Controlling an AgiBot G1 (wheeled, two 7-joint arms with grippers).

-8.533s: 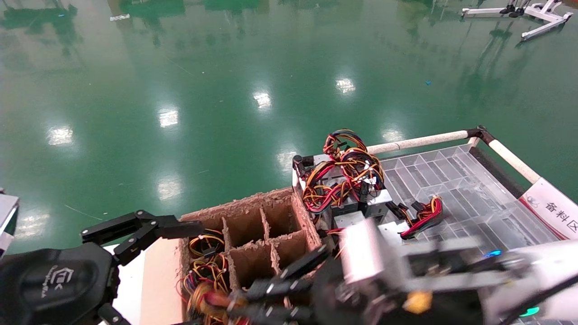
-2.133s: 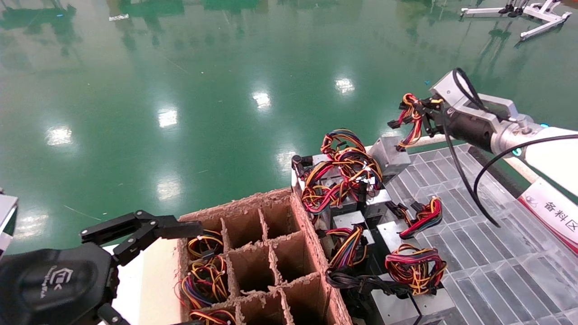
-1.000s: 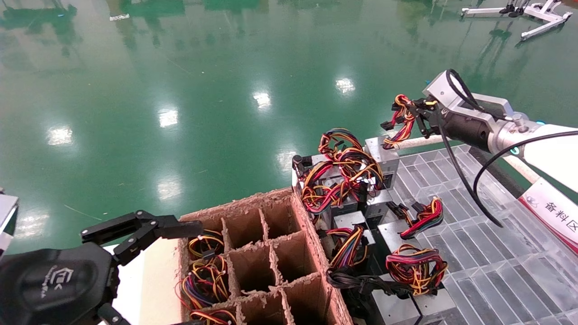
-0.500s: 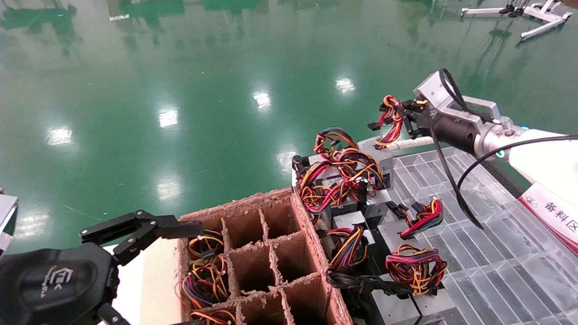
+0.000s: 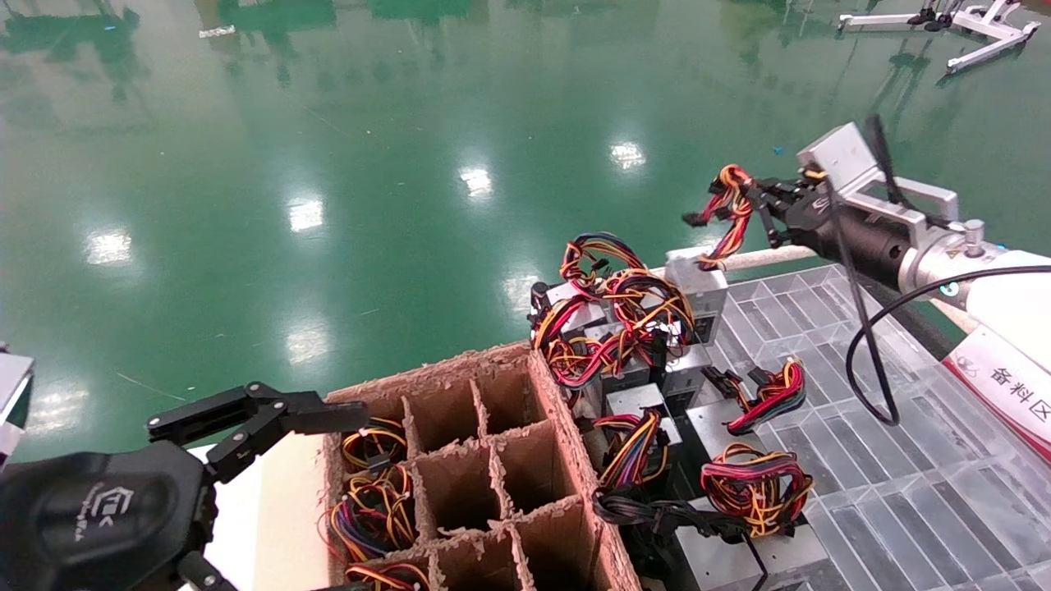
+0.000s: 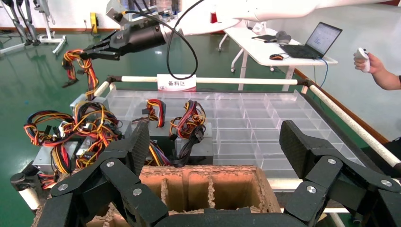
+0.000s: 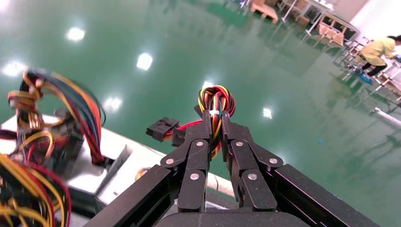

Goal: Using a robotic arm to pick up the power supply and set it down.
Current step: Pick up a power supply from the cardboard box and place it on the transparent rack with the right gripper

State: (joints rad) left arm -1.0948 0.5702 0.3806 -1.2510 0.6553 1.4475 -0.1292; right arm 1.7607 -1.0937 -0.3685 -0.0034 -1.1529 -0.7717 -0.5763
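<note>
The right gripper [image 7: 213, 124] is clamped on the wire bundle [image 5: 726, 207] above the far corner of the clear tray [image 5: 829, 345]. The power supply [image 5: 699, 287] hangs below, its base hidden behind tangled wires. The left gripper [image 6: 215, 146] hangs open near the cardboard crate [image 5: 460, 460], its lower half cut off.

A glossy green floor [image 5: 328, 123] mirrors the lights. The rough, frayed brown cardboard divider crate [image 5: 460, 460] stands beside a clear smooth plastic grid tray [image 5: 903, 460]. The silver-grey brushed metal power supply box [image 5: 699, 283] trails plastic-sheathed wires. The matt black right claw [image 5: 759, 201] pinches them.
</note>
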